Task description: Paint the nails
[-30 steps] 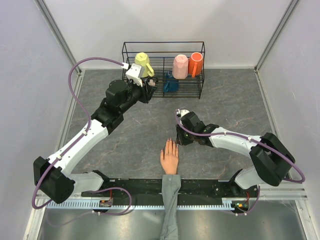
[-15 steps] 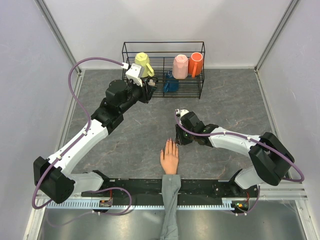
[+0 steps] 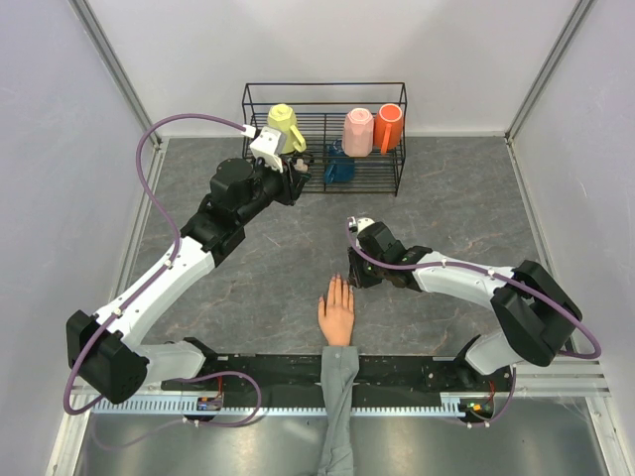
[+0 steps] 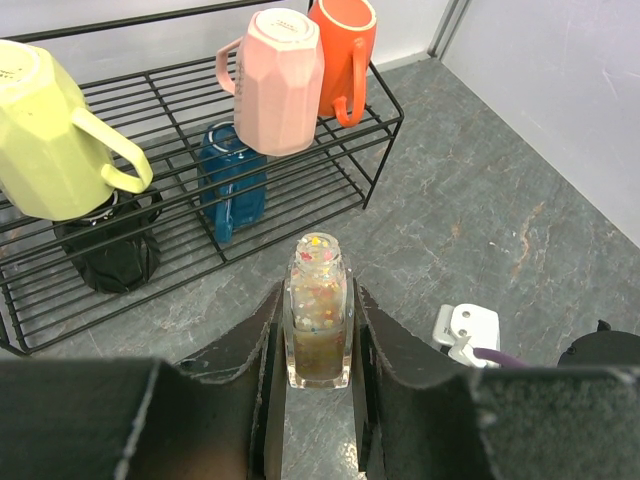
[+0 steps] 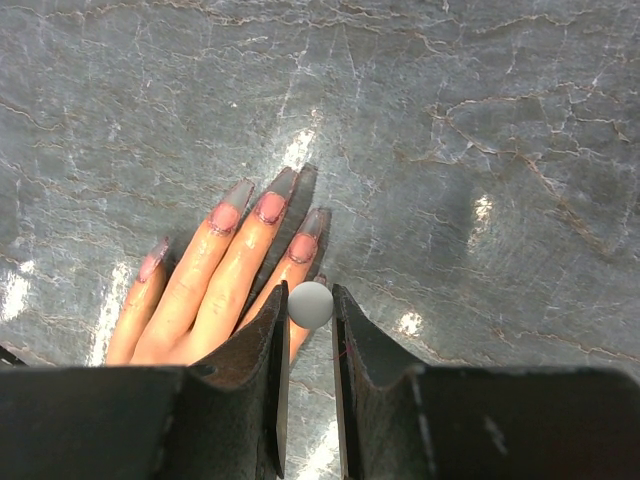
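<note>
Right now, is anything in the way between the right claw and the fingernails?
Nothing visible does: the right gripper, clamped on a grey knob, sits just beside the nails of the mannequin hand.

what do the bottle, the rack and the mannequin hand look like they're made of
The bottle: clear glossy glass, probably; its glittery contents show through. The rack: thin black-coated metal wire, seemingly. The mannequin hand: peach plastic or rubber, slightly shiny; hard to tell which.

Rack (image 3: pixel 317 127) stands behind the mannequin hand (image 3: pixel 337 312).
</note>
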Robot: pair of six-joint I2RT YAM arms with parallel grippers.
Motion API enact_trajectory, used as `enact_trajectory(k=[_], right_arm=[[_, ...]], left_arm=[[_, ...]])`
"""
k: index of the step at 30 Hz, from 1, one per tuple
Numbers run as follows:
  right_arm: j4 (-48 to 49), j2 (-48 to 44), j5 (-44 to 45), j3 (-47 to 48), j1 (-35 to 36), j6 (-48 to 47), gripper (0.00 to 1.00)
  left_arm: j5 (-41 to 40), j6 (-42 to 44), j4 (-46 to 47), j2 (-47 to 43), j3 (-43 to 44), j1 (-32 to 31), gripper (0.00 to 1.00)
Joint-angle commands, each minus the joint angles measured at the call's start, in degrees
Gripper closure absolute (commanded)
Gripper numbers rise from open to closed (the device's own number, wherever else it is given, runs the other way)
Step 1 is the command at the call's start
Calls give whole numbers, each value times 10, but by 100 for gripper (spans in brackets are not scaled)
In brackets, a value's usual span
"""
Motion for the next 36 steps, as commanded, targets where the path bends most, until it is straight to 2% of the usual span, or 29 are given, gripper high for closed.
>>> enact_trajectory(k=[1,36], right_arm=[[22,4,10,2,-2,0,100],[34,14,22,12,-3,-6,100]], left_arm=[[9,-16,14,-13,23,4,98],[17,-17,13,-4,30,8,98]])
